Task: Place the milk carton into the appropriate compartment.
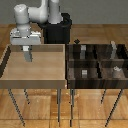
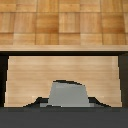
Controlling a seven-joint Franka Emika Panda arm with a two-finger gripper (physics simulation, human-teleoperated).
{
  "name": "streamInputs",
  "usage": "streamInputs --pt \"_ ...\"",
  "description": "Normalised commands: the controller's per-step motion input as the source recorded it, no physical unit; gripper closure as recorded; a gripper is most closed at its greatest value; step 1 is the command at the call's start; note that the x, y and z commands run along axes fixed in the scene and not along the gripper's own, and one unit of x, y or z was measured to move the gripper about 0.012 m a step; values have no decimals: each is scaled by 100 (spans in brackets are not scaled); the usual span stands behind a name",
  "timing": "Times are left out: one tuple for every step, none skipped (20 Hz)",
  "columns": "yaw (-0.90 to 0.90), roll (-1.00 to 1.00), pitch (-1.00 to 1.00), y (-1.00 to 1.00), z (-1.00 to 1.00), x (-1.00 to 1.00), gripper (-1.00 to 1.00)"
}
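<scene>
My gripper (image 1: 27,56) hangs over the far left part of the light tan tray (image 1: 47,75), shut on the milk carton (image 1: 27,51), a small pale grey box held a little above the tray floor. In the wrist view the carton (image 2: 67,95) sits between my fingertips (image 2: 35,103), with the tray floor beneath it. The dark brown striped-wood bin (image 1: 99,61) with four square cells stands at the exterior view's right, well away from my gripper. I cannot tell from here which compartment fits the carton.
The bin's cells hold a pale box (image 1: 83,49), a tall light grey slab (image 1: 114,49), a squat grey cube (image 1: 84,73) and a small pale item (image 1: 116,70). The tray has raised rims. The robot's black base (image 1: 59,30) stands behind the tray.
</scene>
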Motion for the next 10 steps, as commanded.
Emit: streamInputs --pt "0 0 0 0 100 0 100" --pt "0 0 0 0 100 0 100" --pt "0 0 0 0 100 0 100" --pt "0 0 0 0 100 0 100" --pt "0 0 0 0 100 0 100" --pt "0 0 0 0 100 0 100" --pt "0 0 0 25 100 0 100" --pt "0 0 0 0 0 0 100" --pt "0 0 0 100 0 0 100" --pt "0 0 0 100 0 0 100"
